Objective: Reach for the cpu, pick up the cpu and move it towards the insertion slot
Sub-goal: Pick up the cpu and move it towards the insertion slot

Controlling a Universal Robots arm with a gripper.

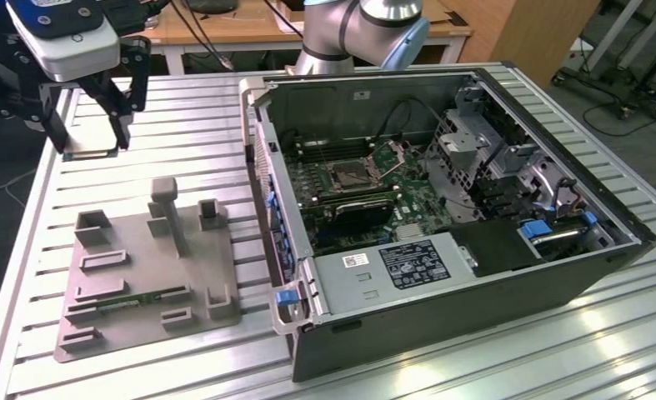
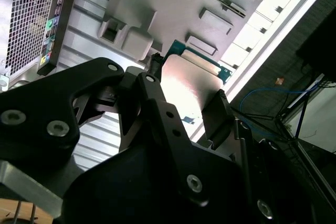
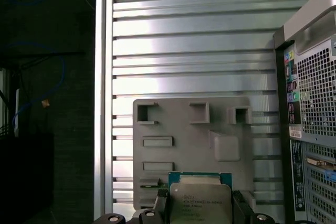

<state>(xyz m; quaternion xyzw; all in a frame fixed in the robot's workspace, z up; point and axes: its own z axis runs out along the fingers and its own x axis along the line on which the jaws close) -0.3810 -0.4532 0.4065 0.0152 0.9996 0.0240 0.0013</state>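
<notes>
Colour-wise: the cpu (image 3: 200, 203) has a pale silver top with a teal-green edge. The end effector (image 1: 90, 143) is black under a white-and-blue body. The tray (image 1: 127, 246) is plain matte grey, and the bench (image 1: 172, 108) is shiny silver with ribbed stripes. The board (image 1: 411, 179) is green inside the black case (image 1: 473, 308), with a blue clip (image 1: 287, 296).

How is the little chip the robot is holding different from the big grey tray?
The cpu is far smaller than the grey tray. The cpu has a shiny silver top with a green rim; the tray is dull grey, with recesses and raised posts. The cpu hangs in the air, clamped in the gripper; the tray lies flat on the slatted table. Both are outside the computer case.
</notes>
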